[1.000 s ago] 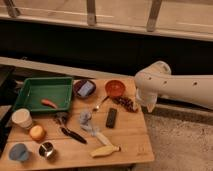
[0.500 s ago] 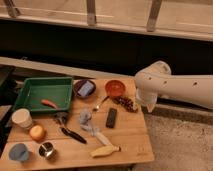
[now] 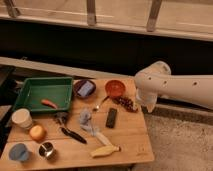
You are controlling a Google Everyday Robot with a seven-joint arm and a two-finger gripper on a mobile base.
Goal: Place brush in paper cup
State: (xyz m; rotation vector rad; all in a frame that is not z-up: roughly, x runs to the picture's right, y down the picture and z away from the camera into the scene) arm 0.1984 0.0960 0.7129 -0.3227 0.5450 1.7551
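Note:
The brush (image 3: 70, 131) lies on the wooden table (image 3: 125, 140) left of centre, its black handle pointing toward the front right and its greyish head near the green tray. The cream paper cup (image 3: 22, 119) stands upright at the table's left edge, to the left of the brush. My gripper (image 3: 145, 104) hangs from the white arm (image 3: 175, 87) over the table's right edge, far to the right of both brush and cup.
A green tray (image 3: 42, 92) holds a small orange object (image 3: 48, 103). Also on the table: an orange fruit (image 3: 36, 133), blue cup (image 3: 18, 152), small metal cup (image 3: 47, 149), black block (image 3: 111, 117), pale yellow object (image 3: 105, 150), red bowl (image 3: 115, 88), dark bowl (image 3: 85, 88).

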